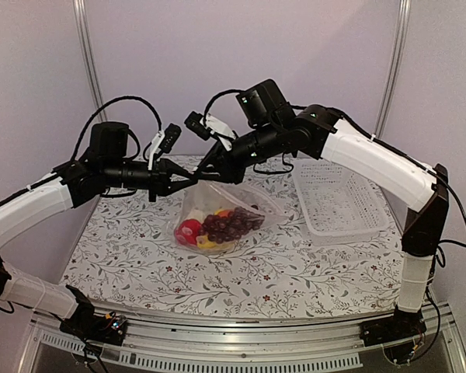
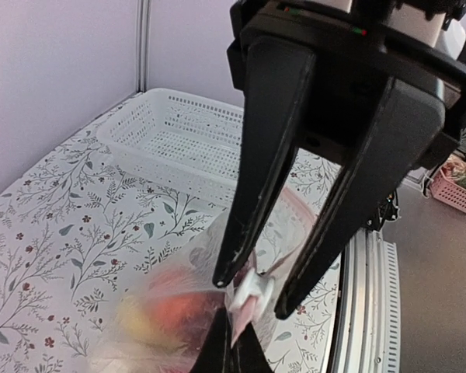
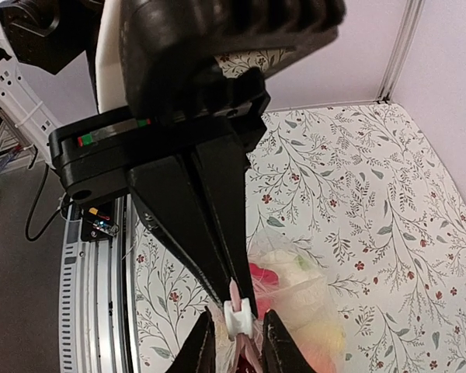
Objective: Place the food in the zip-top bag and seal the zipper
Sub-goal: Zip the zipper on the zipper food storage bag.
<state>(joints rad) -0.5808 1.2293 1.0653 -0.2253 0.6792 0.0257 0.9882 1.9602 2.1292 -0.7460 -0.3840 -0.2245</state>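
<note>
Firmly, left pincer [image 3: 234, 291] pinches zip-top bag [image 1: 248, 200]; right pincer [image 2: 252, 297] flanks zipper [image 3: 238, 317].

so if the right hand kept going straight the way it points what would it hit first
The white zipper slider on the zip-top bag, sitting between the right hand's open fingers. Just beyond it the left hand pinches the bag, though depth is unclear.

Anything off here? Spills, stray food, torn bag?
Nothing stands out. The food all sits inside the zip-top bag, none loose on the tablecloth. The left end effector pinches the bag's mouth; the right end effector straddles a white tab there, fingers apart. The white basket stands level. Small tears can't be ruled out.
</note>
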